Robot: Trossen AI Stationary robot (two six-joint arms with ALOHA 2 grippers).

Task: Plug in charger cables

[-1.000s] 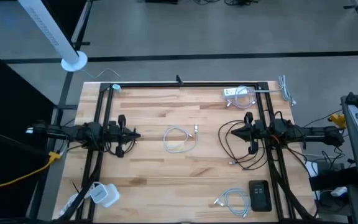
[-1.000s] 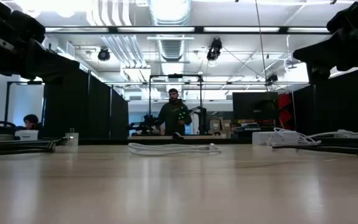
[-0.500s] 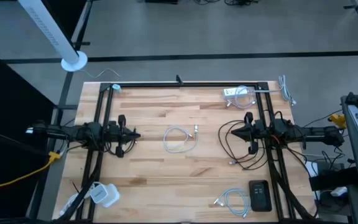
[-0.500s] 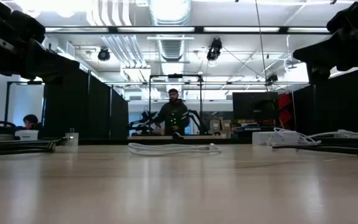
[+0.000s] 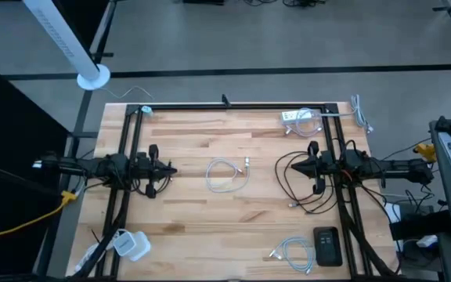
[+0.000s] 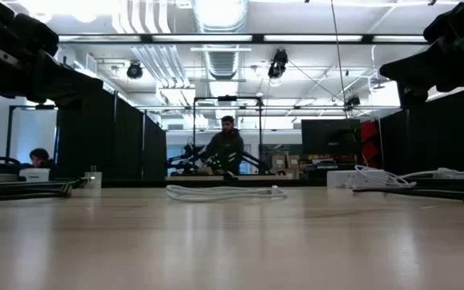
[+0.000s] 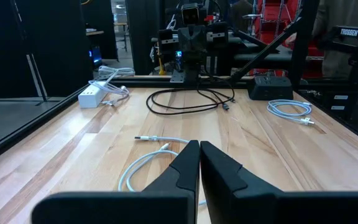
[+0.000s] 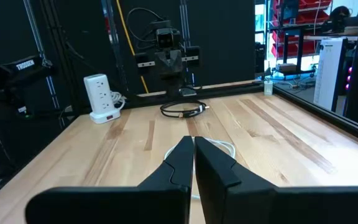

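Note:
A white coiled charger cable (image 5: 227,174) lies flat mid-table, between the two arms; it also shows as the white cable (image 7: 143,167) and the white cable (image 8: 221,148) in the wrist views. A long black cable (image 5: 294,186) lies looped under my right arm. Another white coil (image 5: 292,252) lies near the front right. My left gripper (image 5: 172,170) (image 7: 199,160) hovers shut left of the centre coil. My right gripper (image 5: 299,166) (image 8: 193,155) hovers shut to its right. Both hold nothing.
A white power strip (image 5: 297,117) with a white cord lies at the far right. A white multi-outlet power tower stands at the near left. A black box (image 5: 327,245) sits at the near right. Bare wood (image 5: 210,133) lies around the centre coil.

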